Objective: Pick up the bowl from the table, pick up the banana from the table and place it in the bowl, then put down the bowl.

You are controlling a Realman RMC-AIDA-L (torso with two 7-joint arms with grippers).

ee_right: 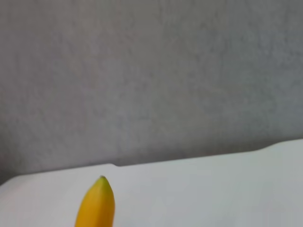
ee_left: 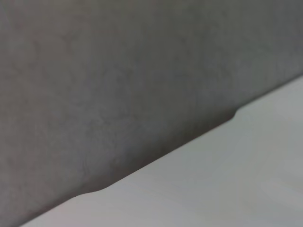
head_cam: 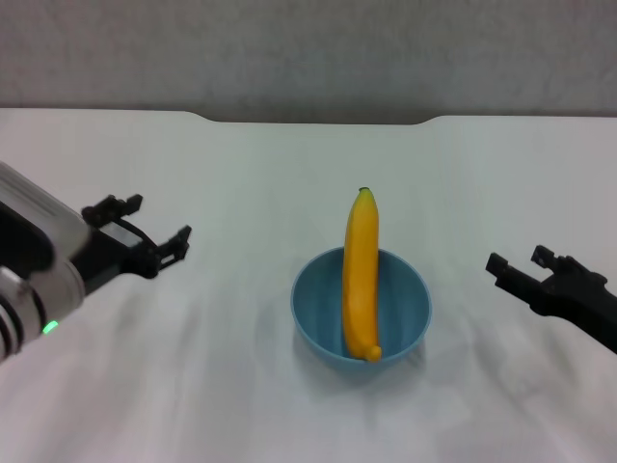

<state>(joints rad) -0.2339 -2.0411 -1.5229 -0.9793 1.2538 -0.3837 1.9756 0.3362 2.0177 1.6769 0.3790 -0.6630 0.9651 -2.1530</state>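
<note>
The light-blue bowl (head_cam: 362, 307) stands on the white table (head_cam: 241, 174) at the centre front. The yellow-orange banana (head_cam: 360, 270) lies in it, its near end inside the bowl and its dark-green stem tip sticking out over the far rim. The right wrist view shows only the banana's stem end (ee_right: 97, 203). My left gripper (head_cam: 151, 230) is open and empty, to the left of the bowl and well apart from it. My right gripper (head_cam: 521, 260) is open and empty, to the right of the bowl and apart from it.
The table's far edge has a shallow notch (head_cam: 318, 120) with a grey wall (head_cam: 308, 48) behind it. The left wrist view shows only the wall and the table's far edge (ee_left: 189, 142).
</note>
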